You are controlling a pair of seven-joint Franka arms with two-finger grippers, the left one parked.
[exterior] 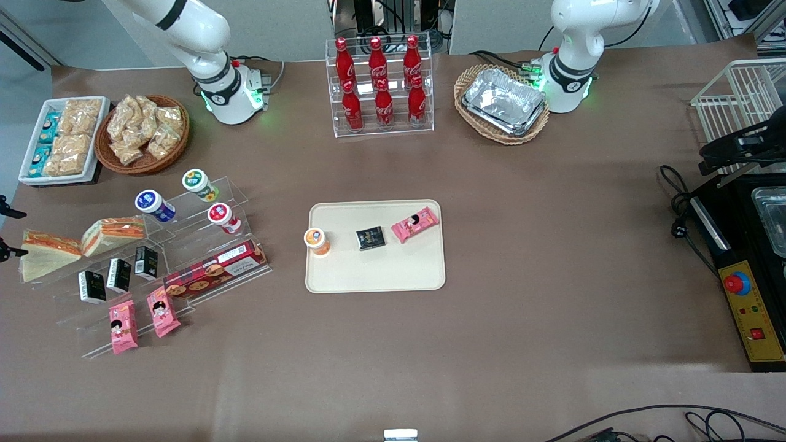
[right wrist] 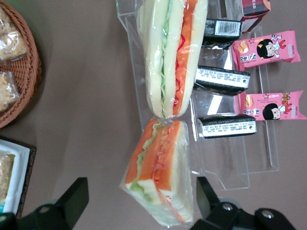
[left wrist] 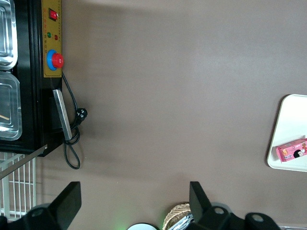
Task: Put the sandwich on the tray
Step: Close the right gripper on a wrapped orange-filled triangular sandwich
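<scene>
The sandwich (exterior: 44, 253), a clear-wrapped wedge with a broad pale face, lies on the top step of a clear acrylic shelf (exterior: 184, 270) at the working arm's end of the table. In the right wrist view the sandwich (right wrist: 160, 179) shows orange filling and lies between my open fingers, closer to one of them. My gripper (right wrist: 140, 191) is open and holds nothing. In the front view only the tips of my gripper (exterior: 11, 232) show, at the picture's edge beside the sandwich. The cream tray (exterior: 374, 279) lies mid-table; its corner shows in the left wrist view (left wrist: 288, 120).
A second wedge with thick orange-and-green layers (exterior: 113, 233) (right wrist: 172, 57) lies beside the sandwich. The shelf also holds black boxes (right wrist: 225, 127), pink snack packs (right wrist: 271, 108) and cups. A wicker basket (exterior: 144, 132) and a white snack dish (exterior: 61, 138) stand farther from the camera. The tray carries a cup (exterior: 317, 240) and two packets.
</scene>
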